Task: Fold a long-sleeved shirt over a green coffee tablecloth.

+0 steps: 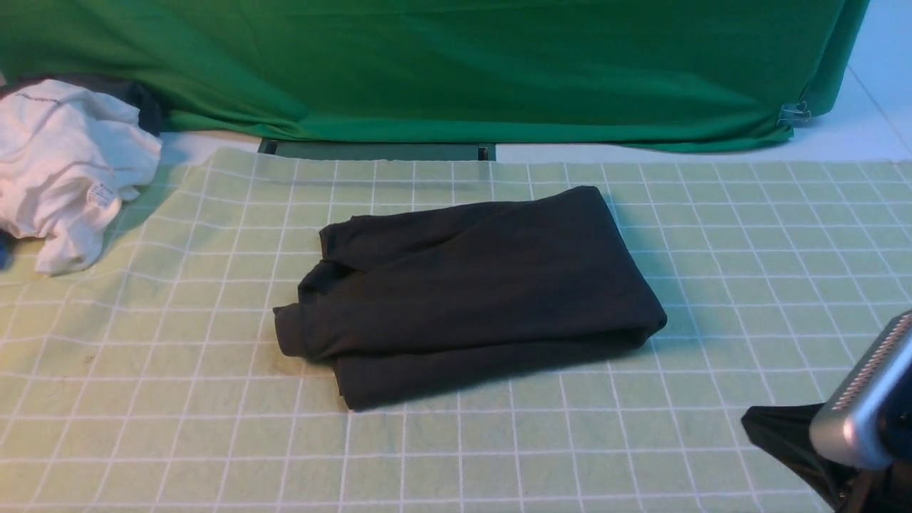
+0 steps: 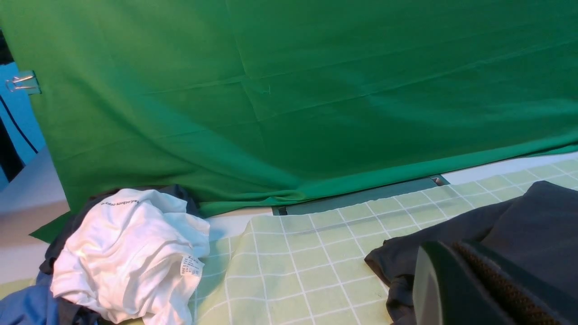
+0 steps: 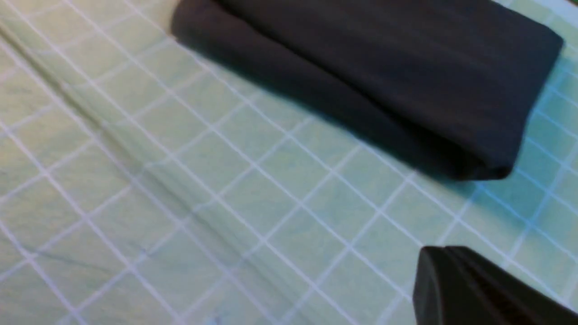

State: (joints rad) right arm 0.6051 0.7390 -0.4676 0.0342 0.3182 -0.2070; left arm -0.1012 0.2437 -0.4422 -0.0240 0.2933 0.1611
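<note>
One dark knit shirt lies folded into a soft, thick rectangle at the middle of your pale mint tablecloth, its thin white lines forming squares. One crumpled white garment sits at the cloth's far left edge before a smooth deep-green backdrop. Your right gripper hangs low at the near right, clear of the shirt, jaws pressed together. Your left gripper, seen only from its wrist, is likewise closed, empty.
</note>
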